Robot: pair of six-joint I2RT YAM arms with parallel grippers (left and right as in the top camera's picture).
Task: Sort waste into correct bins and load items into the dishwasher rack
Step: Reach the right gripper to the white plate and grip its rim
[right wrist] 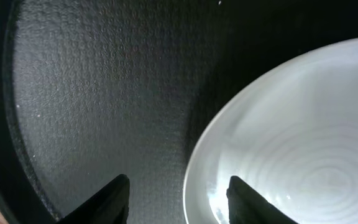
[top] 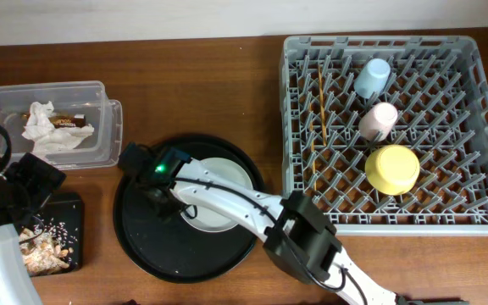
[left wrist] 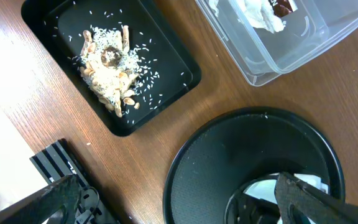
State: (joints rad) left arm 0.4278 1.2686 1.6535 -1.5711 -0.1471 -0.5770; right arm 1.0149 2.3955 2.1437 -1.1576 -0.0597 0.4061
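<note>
White right arm (top: 227,203) stretched over round black tray (top: 142,246), right end effector (right wrist: 179,202) open astride plate (right wrist: 291,124) rim

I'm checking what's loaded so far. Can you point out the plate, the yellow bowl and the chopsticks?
plate (top: 230,176): overhead view, its bare upper-right part.
yellow bowl (top: 392,168): overhead view, the middle of the bowl.
chopsticks (top: 318,110): overhead view, halfway along the sticks.

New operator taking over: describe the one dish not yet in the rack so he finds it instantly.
Find the large round black tray left of the grey rack. On its right half lies a round white-grey plate, the right gripper open at its left rim. It is the only pale, flat dish outside the rack.
</note>
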